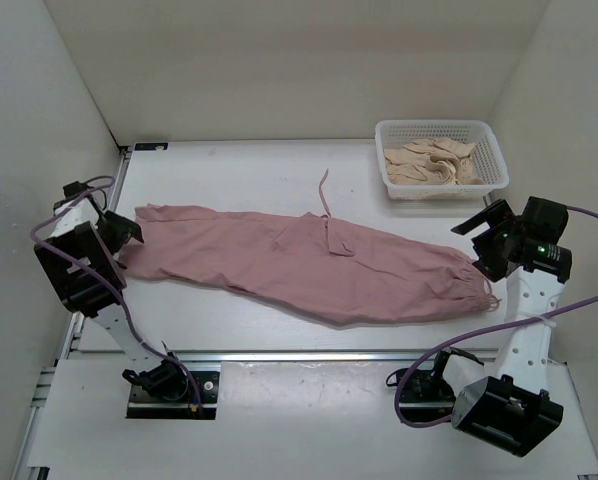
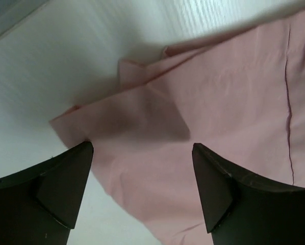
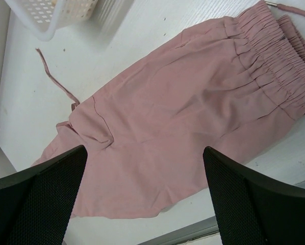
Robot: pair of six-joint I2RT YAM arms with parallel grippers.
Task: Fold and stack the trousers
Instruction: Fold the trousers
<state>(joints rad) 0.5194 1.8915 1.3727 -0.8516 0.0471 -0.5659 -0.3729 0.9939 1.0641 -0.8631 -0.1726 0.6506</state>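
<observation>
The dusty-pink trousers lie flat across the table, leg end at the left, gathered waist at the right and a cord trailing from the middle towards the back. My left gripper is open just above the left leg end; its jaws straddle the cloth corner without closing on it. My right gripper is open and empty, raised above the waist end. In the right wrist view the elastic waistband is at the upper right and the pocket seam at the left.
A white plastic basket holding beige cloth garments stands at the back right. White walls enclose the table on the left, back and right. A metal rail runs along the near edge.
</observation>
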